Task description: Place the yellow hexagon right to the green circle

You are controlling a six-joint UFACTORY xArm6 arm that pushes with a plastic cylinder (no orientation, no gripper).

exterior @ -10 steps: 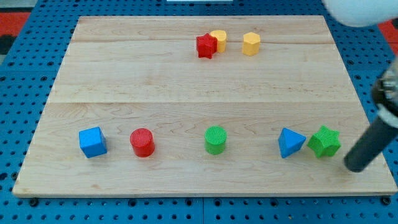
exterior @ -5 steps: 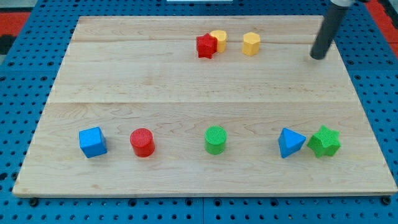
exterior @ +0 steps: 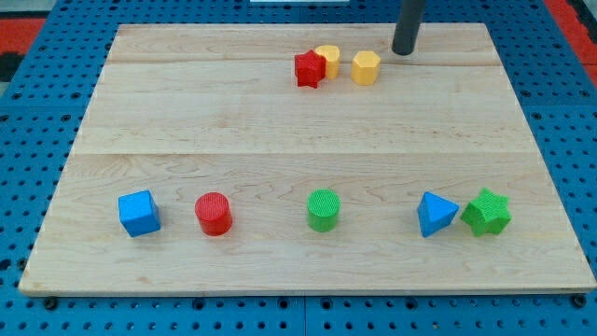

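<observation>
A pale wooden worktop (exterior: 280, 121) fills most of the scene, made of planks joined side by side, with seams running from left to right across it. Its grain is light and even, and soft, flat light falls on it without strong shadows. Under and around the worktop lies a blue pegboard (exterior: 37, 140) dotted with regular rows of small holes, showing on the left, right and near sides. At the far left corner a red patch (exterior: 23, 33) shows, and another red patch (exterior: 571, 14) sits at the far right corner.
</observation>
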